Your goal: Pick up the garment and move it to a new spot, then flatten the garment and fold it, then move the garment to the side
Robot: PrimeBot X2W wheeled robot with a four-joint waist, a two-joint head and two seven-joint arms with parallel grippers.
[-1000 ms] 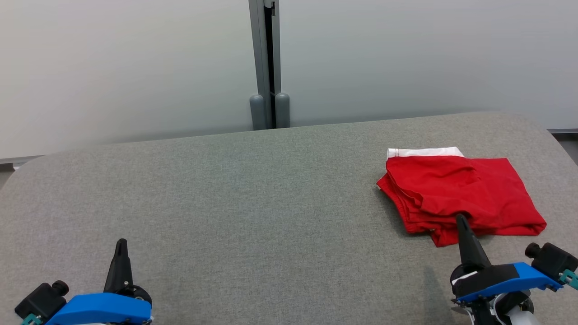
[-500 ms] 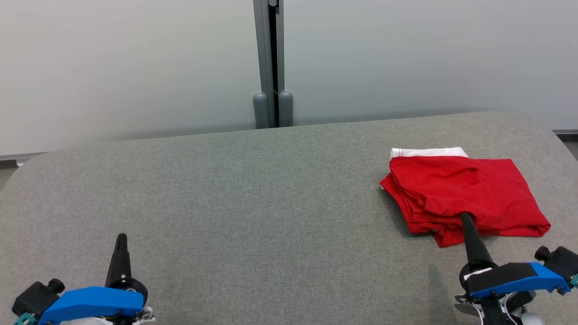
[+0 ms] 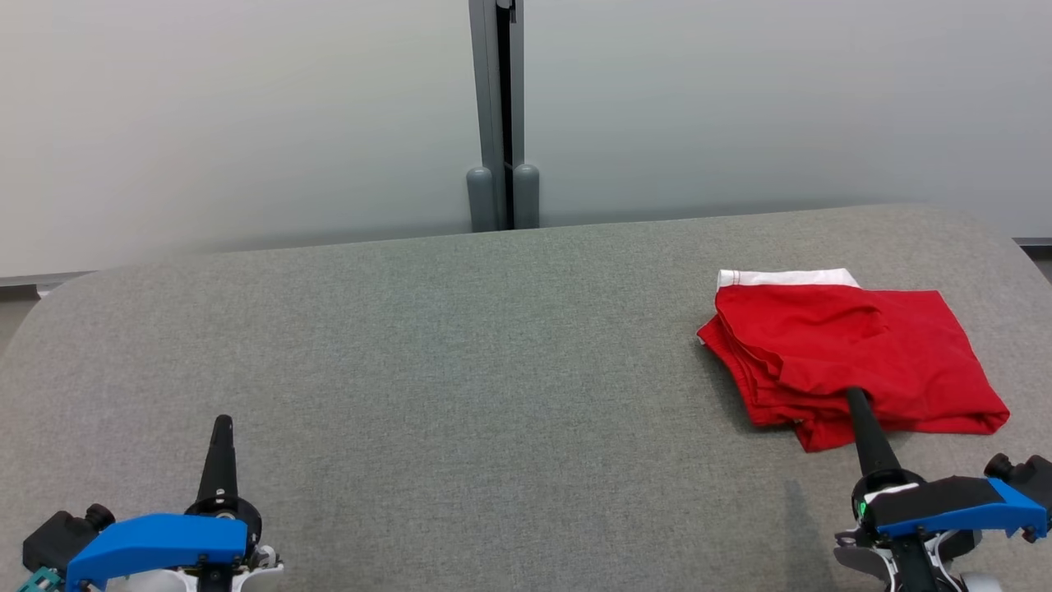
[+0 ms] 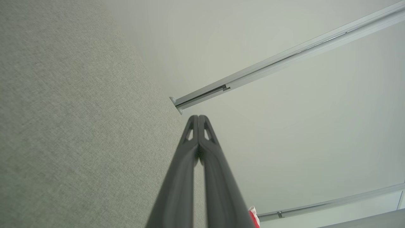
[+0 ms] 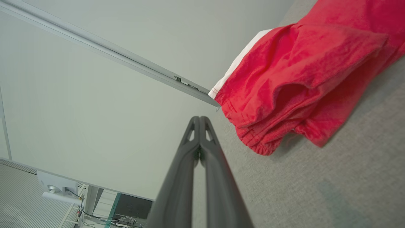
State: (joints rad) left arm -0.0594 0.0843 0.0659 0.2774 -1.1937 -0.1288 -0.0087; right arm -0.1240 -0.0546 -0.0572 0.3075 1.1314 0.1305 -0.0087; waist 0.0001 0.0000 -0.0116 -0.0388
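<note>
My left gripper [image 3: 222, 423] and right gripper [image 3: 855, 396], both pinched shut and empty, should, I judge, back away without snagging the folded red cloth garment [image 3: 855, 349].

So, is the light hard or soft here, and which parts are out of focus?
Head view: soft, even light, no glare; the red shorts cast only a thin shadow on the grey table. Right wrist view: shorts sharp, the right tool blurs toward the bottom edge. Left wrist view: the left tool blurs likewise.
</note>
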